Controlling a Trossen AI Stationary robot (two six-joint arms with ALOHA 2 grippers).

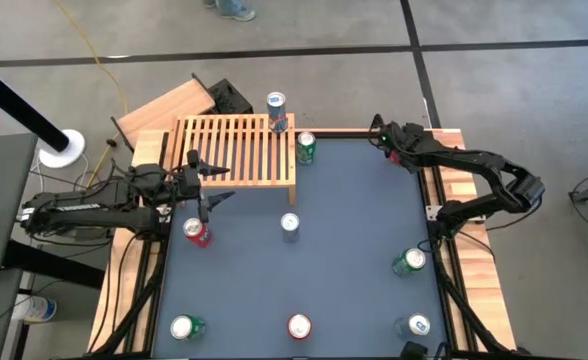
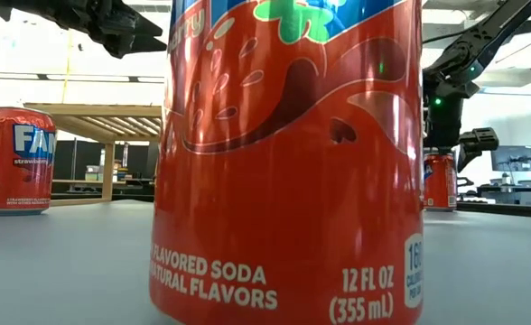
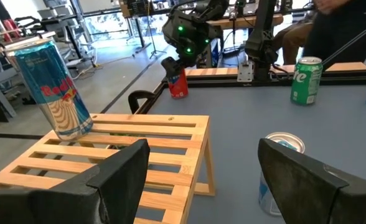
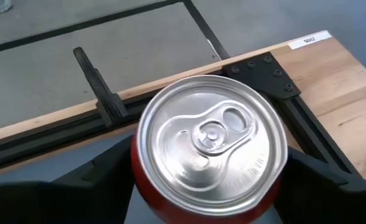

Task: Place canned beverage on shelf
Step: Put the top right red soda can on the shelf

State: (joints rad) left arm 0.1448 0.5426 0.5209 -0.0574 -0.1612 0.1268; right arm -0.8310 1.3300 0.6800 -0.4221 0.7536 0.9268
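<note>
Slatted light wood formed the shelf (image 1: 237, 150), with one blue can (image 1: 276, 108) standing at its far corner — room beside it. The right gripper (image 4: 209, 180) straddled a red can (image 4: 209, 143) at the table's far right corner, apparently for a grasp — whether it pinched, I cannot tell. The left gripper (image 1: 210, 183) hovered open at the shelf's front edge.

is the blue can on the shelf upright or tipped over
Upright: the blue can stands on its base on the shelf slats, top facing up.

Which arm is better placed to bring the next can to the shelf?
Probably right: the right gripper is around a red can at the table's far corner. The left gripper is open and empty beside the shelf.
</note>
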